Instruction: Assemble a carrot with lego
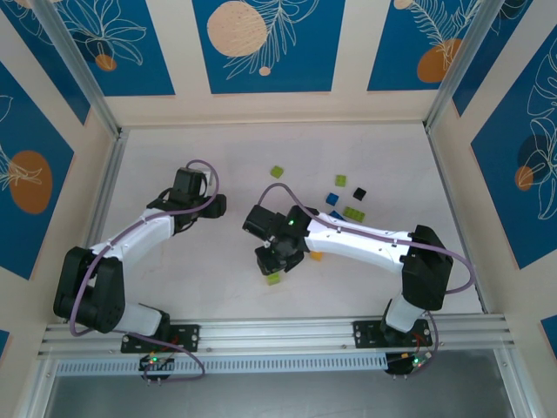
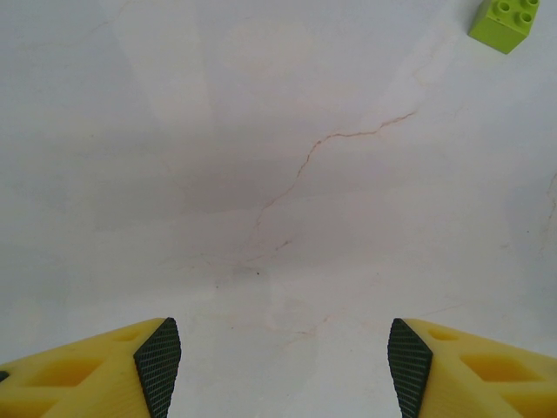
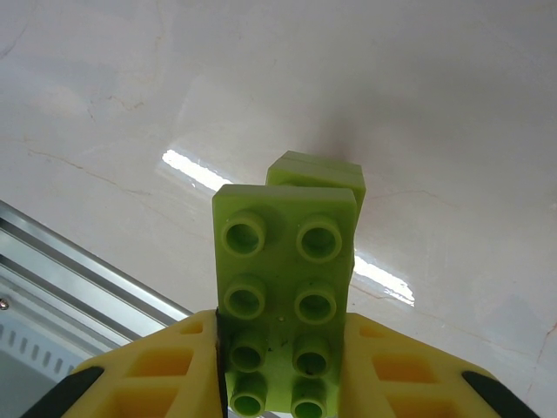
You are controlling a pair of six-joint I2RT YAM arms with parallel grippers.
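Top external view has the right gripper (image 1: 275,264) low over the near middle of the desk (image 1: 200,287), with a long lime green brick (image 1: 274,278) at its tip. In the right wrist view its jaws are clamped on the sides of that brick, studs facing the camera, the far end sticking out over the pale surface. A second lime green piece (image 3: 318,174) sits just behind that far end; whether the two are joined cannot be told.

The left gripper (image 1: 202,202) hangs to the left, well apart from the right one. Its jaws stand apart with bare desk between them.

Loose lego lies further back and to the right: two small lime green blocks (image 1: 277,172), two blue bricks (image 1: 340,181), a black brick (image 1: 359,192), a lime green plate (image 1: 352,212), and an orange brick (image 1: 316,255) just beside the right arm.
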